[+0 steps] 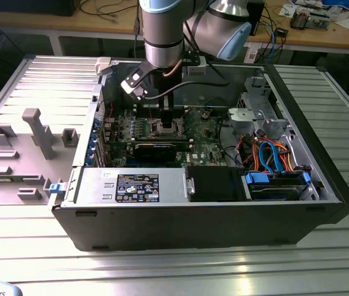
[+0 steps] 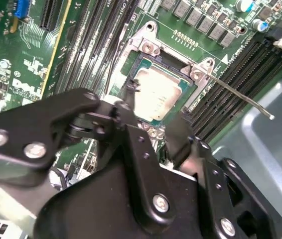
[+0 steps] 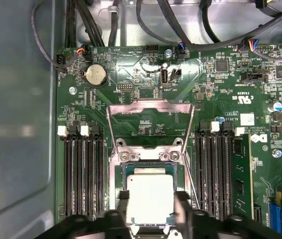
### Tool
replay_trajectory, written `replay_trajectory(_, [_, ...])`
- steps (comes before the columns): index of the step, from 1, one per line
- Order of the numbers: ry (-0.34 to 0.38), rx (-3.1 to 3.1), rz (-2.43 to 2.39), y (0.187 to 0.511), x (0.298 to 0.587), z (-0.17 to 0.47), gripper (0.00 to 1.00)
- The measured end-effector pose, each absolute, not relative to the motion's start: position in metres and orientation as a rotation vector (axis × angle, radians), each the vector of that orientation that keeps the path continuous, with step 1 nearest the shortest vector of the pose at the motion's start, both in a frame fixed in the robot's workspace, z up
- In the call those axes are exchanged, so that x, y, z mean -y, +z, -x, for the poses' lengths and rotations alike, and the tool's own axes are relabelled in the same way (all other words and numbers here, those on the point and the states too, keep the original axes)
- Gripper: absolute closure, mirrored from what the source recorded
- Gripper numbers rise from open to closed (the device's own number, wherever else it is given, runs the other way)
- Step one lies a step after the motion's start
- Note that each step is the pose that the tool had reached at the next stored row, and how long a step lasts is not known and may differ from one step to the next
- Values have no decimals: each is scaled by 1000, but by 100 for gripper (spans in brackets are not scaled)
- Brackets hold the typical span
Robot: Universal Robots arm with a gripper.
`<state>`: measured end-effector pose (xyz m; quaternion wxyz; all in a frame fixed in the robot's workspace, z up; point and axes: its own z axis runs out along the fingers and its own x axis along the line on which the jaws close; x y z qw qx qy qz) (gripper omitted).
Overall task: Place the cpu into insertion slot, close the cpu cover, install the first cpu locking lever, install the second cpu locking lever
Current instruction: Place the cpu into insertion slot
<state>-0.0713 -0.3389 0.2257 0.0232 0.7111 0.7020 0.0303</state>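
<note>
The cpu [image 3: 150, 191], a silvery square chip, lies within the insertion slot [image 3: 114, 172] on the green board. It is also seen in the second wrist view, as the cpu [image 2: 157, 92] inside the silver-rimmed slot [image 2: 148, 47]. My gripper [image 3: 152, 200] straddles it, and its black fingers [image 3: 123, 199] stand open around two opposite edges. The cpu cover [image 3: 151, 107] stands swung up, away from the socket. A thin locking lever [image 2: 240, 97] sticks out, raised, beside the memory slots. In the exterior view the gripper [image 1: 164, 120] reaches down into the open computer case.
Long black memory slots [image 3: 83, 179] flank the socket on both sides. A black expansion card [image 1: 156, 148] lies just in front of the socket. Cables [image 1: 270, 157] and a drive cage [image 1: 254, 114] fill the case on the exterior view's right. A power supply [image 1: 131, 185] sits at the front.
</note>
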Motion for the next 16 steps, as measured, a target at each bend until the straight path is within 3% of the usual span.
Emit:
replay_trajectory(1, [92,-2175,-2203,226,339,71,53])
replay_trajectory(4, [91,-2175,-2204,226,339,71,77])
replay_trajectory(5, [90,-2175,-2204,226,339,71,77])
replay_trajectory(7, [90,-2175,-2204,226,339,71,89])
replay_trajectory(16, [87,-2177,-2205,226,339,71,89])
